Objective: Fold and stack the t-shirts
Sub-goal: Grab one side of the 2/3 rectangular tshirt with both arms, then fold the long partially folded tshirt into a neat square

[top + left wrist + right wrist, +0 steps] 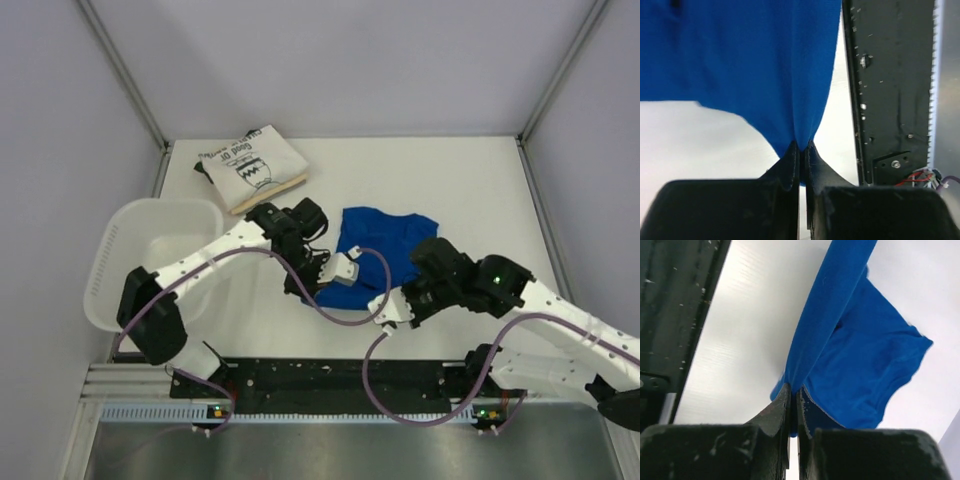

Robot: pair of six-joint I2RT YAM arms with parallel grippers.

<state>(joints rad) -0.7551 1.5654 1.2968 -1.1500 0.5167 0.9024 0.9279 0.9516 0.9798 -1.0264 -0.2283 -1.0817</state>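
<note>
The royal blue t-shirt (385, 245) lies in the middle of the table, its near edge lifted between both arms. My left gripper (335, 272) is shut on the shirt's near left edge; in the left wrist view the blue cloth (750, 60) hangs from the closed jaws (802, 147). My right gripper (392, 305) is shut on the near right edge; in the right wrist view the blue cloth (860, 355) runs up from the pinched jaws (794, 390). The white t-shirt (252, 167), folded with its black print up, lies at the back left.
A white plastic slotted basket (120, 255) stands at the left edge of the table (460, 170). The black base rail (330, 378) runs along the near edge and shows in both wrist views. Grey walls close the sides and back.
</note>
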